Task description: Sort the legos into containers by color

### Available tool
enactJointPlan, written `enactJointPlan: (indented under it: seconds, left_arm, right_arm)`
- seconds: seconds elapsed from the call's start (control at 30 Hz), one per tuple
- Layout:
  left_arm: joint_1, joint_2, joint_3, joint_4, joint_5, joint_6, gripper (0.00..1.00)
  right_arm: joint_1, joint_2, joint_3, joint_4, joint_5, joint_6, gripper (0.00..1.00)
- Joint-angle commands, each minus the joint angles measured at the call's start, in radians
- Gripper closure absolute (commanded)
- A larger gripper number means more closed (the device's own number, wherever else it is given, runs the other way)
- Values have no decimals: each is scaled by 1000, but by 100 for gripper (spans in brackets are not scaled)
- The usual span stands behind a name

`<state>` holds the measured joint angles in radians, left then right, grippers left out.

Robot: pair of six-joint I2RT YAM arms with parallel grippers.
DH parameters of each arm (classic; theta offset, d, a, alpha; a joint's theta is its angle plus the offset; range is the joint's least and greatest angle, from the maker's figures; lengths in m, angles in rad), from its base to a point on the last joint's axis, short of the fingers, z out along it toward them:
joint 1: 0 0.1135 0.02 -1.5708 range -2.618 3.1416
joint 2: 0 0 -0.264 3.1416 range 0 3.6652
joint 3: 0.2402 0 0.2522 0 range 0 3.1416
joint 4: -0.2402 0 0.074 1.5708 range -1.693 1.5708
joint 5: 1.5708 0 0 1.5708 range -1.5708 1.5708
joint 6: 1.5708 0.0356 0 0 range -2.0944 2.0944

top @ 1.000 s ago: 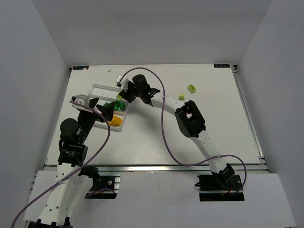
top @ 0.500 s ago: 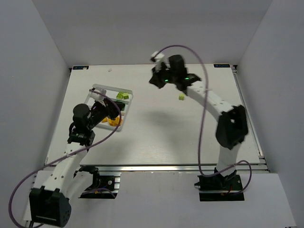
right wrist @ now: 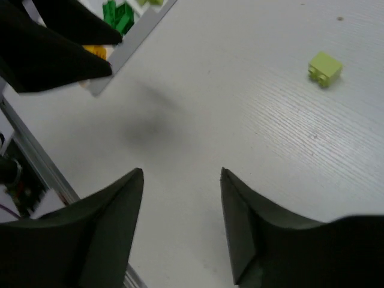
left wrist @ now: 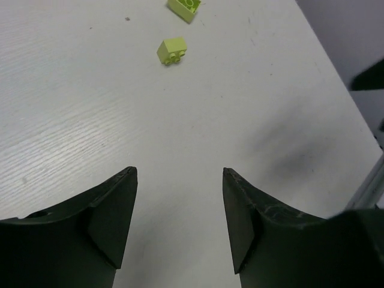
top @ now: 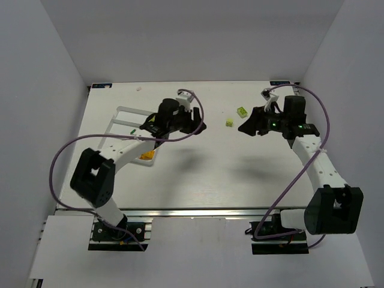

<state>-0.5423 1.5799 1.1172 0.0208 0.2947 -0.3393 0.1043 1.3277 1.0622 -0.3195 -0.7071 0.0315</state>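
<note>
Left claw (left wrist: 179,174): wide apart and released, nothing between the fingers! It hovers over bare table (top: 198,174) just right of the tray, and its wrist camera looks out at both loose bricks.
Right claw (right wrist: 181,177): fingers spread here too, and empty. It hangs above the table on the right side, near the two loose bricks and a little nearer the front than they are.
The two claws: they face each other across the middle of the table, well apart.
Tray (top: 120,112): on the left half of the table, set at a slight angle. The left arm (top: 129,144) stretches right across it and hides much of the inside from above.
Orange brick (top: 144,156): in the tray, in the compartment at the near edge, peeking out beside the arm.
Dark green bricks (right wrist: 117,15): in the tray as well. The right wrist camera catches them a compartment further in than the orange one. How many there are is hard to tell.
Small lime brick (left wrist: 172,50): loose on the table, out of the tray, further back than both claws and between them. It lies tipped on its side, studs pointing sideways.
Larger lime brick (top: 242,111): also loose, just behind and to the right of the small one, near it but not touching.
</note>
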Motion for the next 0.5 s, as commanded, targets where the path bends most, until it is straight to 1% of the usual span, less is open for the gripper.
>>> enactJointPlan:
  seconds: [0.0,0.03,0.07,0.1,0.13,0.2,0.23,0.27,0.3,0.37,0.43,0.47]
  left_arm:
    - [-89,96,116,-102,-225,-16,31]
    - [-106,165,177,-104,-256,-21,30]
    - [-125,204,214,-111,-335,-29,30]
    - [-142,239,249,-117,-362,-30,29]
    - [-171,309,316,-119,-390,-32,29]
    - [-199,376,381,-119,-461,-33,28]
    - [-217,440,412,-119,-483,-36,28]
    - [-217,469,478,-117,-506,-41,27]
    - [-232,497,506,-111,-547,-41,26]
    - [-245,576,587,-102,-584,-41,25]
    - [-254,627,641,-94,-629,-38,25]
    - [-263,678,670,-93,-641,-38,25]
  right_arm:
    - [-86,-90,38,13,20,25,45]
    - [-94,-103,30,16,34,34,72]
    - [-151,-113,22,37,61,50,81]
    - [-163,-131,15,43,60,63,84]
    - [-178,-136,4,49,58,67,85]
    - [-218,-150,-4,57,34,77,85]
    - [-225,-151,-5,59,23,82,85]
    - [-254,-153,-11,62,5,84,85]
    - [-262,-153,-11,60,-6,84,85]
    - [-290,-160,-16,60,-23,82,85]
    - [-301,-166,-21,63,-29,77,85]
    - [-313,-176,-27,71,-41,77,84]
